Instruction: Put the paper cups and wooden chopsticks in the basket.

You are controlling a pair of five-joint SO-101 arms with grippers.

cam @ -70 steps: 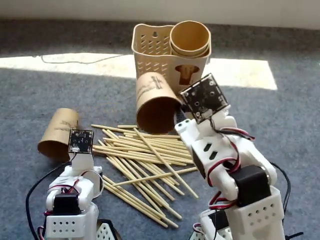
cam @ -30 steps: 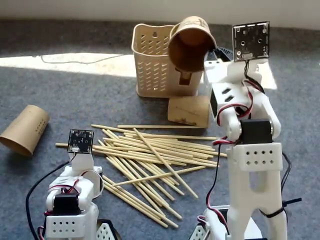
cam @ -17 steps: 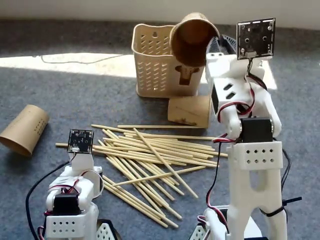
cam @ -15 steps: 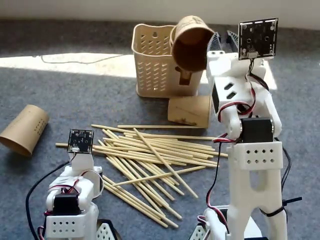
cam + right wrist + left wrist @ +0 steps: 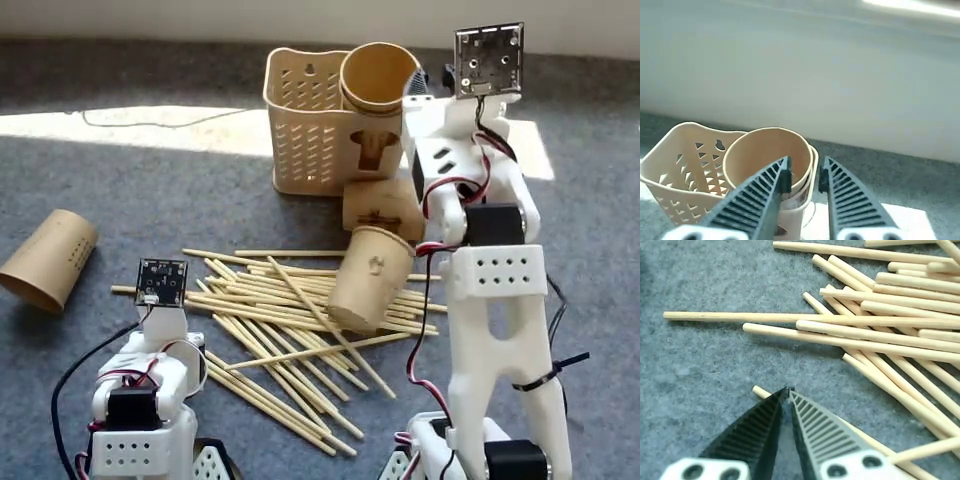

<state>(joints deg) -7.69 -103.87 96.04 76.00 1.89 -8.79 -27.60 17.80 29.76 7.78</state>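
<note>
The cream basket (image 5: 305, 120) stands at the back with stacked paper cups (image 5: 378, 78) in its right end. My right gripper (image 5: 430, 80) is raised just right of them, open and empty; the right wrist view shows it (image 5: 803, 175) above the top cup (image 5: 765, 150) and basket (image 5: 675, 172). One cup (image 5: 385, 208) lies at the basket's foot. Another (image 5: 370, 278) sits tilted, mouth down, on the chopsticks (image 5: 290, 310). A further cup (image 5: 50, 258) lies far left. My left gripper (image 5: 788, 391) is shut, low over the carpet beside chopsticks (image 5: 880, 315).
Everything lies on grey carpet (image 5: 180, 190). A pale wall (image 5: 800, 65) runs behind the basket. The right arm's white tower (image 5: 495, 330) stands at the right of the chopstick pile. The left arm (image 5: 150, 390) sits at the near left.
My right gripper let go of the cup it held tipped over the basket and rose slightly. Stacked cups still show in the basket, and a cup now sits tilted on the chopsticks.
</note>
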